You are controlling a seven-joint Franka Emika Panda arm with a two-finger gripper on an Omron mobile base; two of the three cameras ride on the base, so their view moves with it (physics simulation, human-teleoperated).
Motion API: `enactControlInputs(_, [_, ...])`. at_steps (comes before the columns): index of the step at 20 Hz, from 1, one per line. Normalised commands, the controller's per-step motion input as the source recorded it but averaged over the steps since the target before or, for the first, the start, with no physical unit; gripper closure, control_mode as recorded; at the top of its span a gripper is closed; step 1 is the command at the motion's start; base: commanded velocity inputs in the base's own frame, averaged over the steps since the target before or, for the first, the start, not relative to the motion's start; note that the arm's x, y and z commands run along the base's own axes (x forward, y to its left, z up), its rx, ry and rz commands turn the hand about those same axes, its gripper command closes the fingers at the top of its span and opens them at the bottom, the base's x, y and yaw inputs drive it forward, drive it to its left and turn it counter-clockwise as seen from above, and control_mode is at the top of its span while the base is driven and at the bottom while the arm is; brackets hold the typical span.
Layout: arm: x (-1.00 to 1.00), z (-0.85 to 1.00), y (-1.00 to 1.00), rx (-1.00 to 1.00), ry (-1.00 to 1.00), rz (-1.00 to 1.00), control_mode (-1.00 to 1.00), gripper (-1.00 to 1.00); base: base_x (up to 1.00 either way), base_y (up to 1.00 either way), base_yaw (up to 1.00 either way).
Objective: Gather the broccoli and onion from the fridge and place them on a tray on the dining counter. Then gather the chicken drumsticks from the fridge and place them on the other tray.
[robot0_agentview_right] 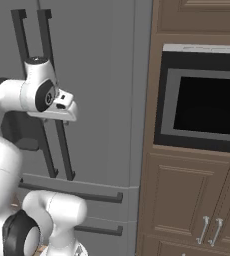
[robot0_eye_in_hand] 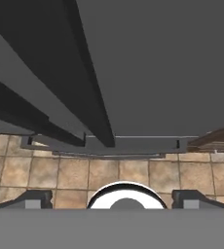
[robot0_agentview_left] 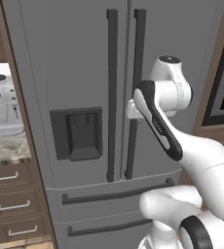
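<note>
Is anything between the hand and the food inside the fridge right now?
Yes. Both fridge doors are shut, so the food is hidden behind them. The open hand is close to the right door's handle, not gripping it.

My own white forearm covers the middle of the right-hand long dark vertical handle (robot0_agentview_left: 132, 146) on the tall grey French-door fridge (robot0_agentview_left: 75, 58), and whether my gripper (robot0_eye_in_hand: 112, 199) touches that handle I cannot tell. The fridge's shut doors hide whatever is inside. The black-glass wall oven (robot0_agentview_right: 207, 107) is cut off at the right edge. The white countertop appliance (robot0_agentview_left: 2, 104) at far left is cropped and blurry.
</note>
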Motion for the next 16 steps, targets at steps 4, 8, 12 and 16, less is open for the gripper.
enactControlInputs(4, [-0.60, -0.14, 0.00, 0.00, 0.05, -0.15, -1.00, -1.00, 0.00, 0.00, 0.00])
enactControlInputs(8, [-0.71, -0.19, -0.04, 0.00, 0.05, -0.17, -1.00, -1.00, 0.00, 0.00, 0.00])
enactControlInputs(12, [-0.54, -0.22, -0.12, 0.00, 0.01, -0.11, -1.00, -1.00, 0.00, 0.00, 0.00])
enactControlInputs(16, [-0.31, -0.23, -0.13, 0.00, 0.00, -0.05, -1.00, -1.00, 0.00, 0.00, 0.00])
